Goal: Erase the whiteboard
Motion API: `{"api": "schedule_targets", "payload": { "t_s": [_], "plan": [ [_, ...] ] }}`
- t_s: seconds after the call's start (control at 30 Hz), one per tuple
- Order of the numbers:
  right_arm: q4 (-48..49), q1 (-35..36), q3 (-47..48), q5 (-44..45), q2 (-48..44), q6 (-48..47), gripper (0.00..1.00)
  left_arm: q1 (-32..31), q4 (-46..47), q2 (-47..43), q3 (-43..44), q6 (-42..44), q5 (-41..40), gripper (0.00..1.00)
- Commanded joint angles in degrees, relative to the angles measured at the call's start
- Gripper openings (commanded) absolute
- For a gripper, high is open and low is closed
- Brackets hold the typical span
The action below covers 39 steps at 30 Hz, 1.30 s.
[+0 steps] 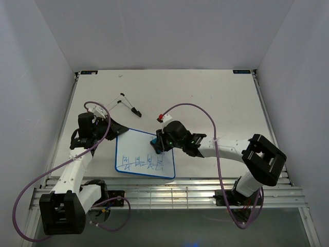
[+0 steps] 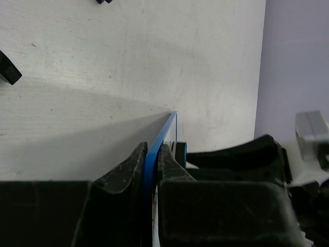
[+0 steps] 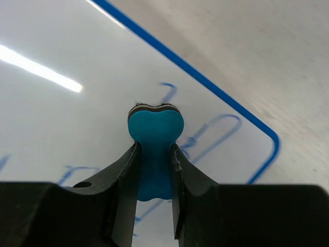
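The whiteboard (image 1: 139, 149), white with a blue rim, is held tilted near the table's front. Blue marker scribbles (image 1: 141, 163) run along its near edge. My left gripper (image 1: 114, 129) is shut on the board's upper-left rim; in the left wrist view the blue rim (image 2: 163, 134) runs edge-on between the closed fingers of the left gripper (image 2: 152, 154). My right gripper (image 1: 157, 145) is shut on the blue bone-shaped eraser (image 3: 155, 128) by its narrow waist. The eraser's head rests on the whiteboard (image 3: 77, 46) beside blue loops (image 3: 216, 134). In the right wrist view the right gripper (image 3: 154, 154) clamps both sides of the eraser.
A thin black-tipped V-shaped tool lies on the table beyond the board. A small red-and-white object (image 1: 163, 118) sits near the right arm's cable. White walls enclose the table on three sides.
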Motion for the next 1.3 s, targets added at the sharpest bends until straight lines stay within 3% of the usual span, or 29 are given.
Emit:
{"api": "schedule_targets", "payload": {
  "t_s": [0.0,0.13,0.4,0.57,0.9,1.07,1.27],
  "plan": [
    [-5.5,-3.3,-6.8,-0.7,2.1,-0.1,0.08,-0.4,-1.0,-0.5,1.3,4.6,-6.4,0.00],
    [-7.1,-3.1,-3.7,-4.9,2.3,-0.8,0.08,-0.4,-0.1,0.2,1.2,5.3,-4.0,0.00],
    [-9.9,3.9,17.1,-9.2,5.3,-1.7,0.08,-0.4,0.3,0.6,1.0,5.6,-2.8,0.00],
    [-8.9,2.5,21.5,-8.8,9.1,-2.3,0.08,-0.4,0.3,0.9,1.0,5.6,-2.8,0.00],
    [-8.9,-9.6,4.7,-7.8,8.9,-1.7,0.08,-0.4,0.1,0.4,1.1,5.6,-3.8,0.00],
    [-8.9,-11.6,-3.0,-7.0,5.2,-1.9,0.08,-0.4,-0.5,-0.2,1.0,5.4,-5.1,0.00],
    [-7.7,-11.6,-3.4,-10.4,2.1,-1.6,0.08,-0.4,-0.5,0.2,1.1,5.0,-5.4,0.00]
  ]
}}
